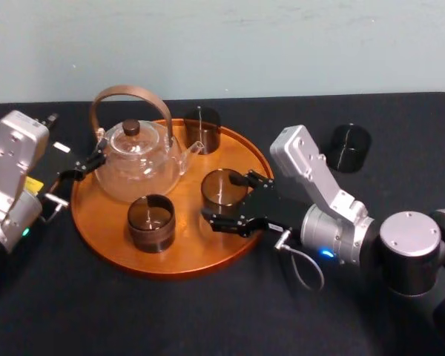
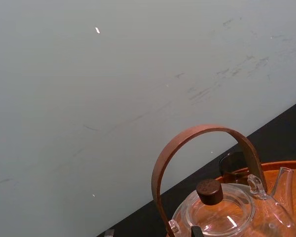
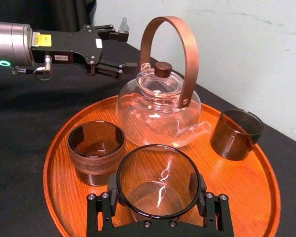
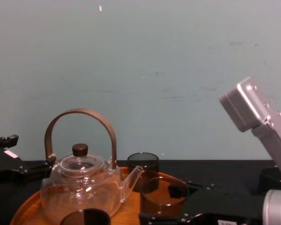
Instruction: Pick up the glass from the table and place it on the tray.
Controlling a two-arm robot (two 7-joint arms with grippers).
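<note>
On the black desk (image 1: 96, 311), the right pincer (image 1: 222, 200) is clamped on the glass (image 3: 158, 180) over the tray's (image 1: 200, 245) right side, on open wood clear of the teapot (image 1: 137, 167) for a clean set-down, I'd say, while the left pincer (image 1: 91, 165) hangs, fingers apart, at the tray's left rim.

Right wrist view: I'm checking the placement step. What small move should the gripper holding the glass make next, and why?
Probably lower a touch, then open. The right gripper grips the glass over bare tray, apart from the teapot. I cannot tell whether its base is touching down. The left gripper sits open beside the teapot.
</note>
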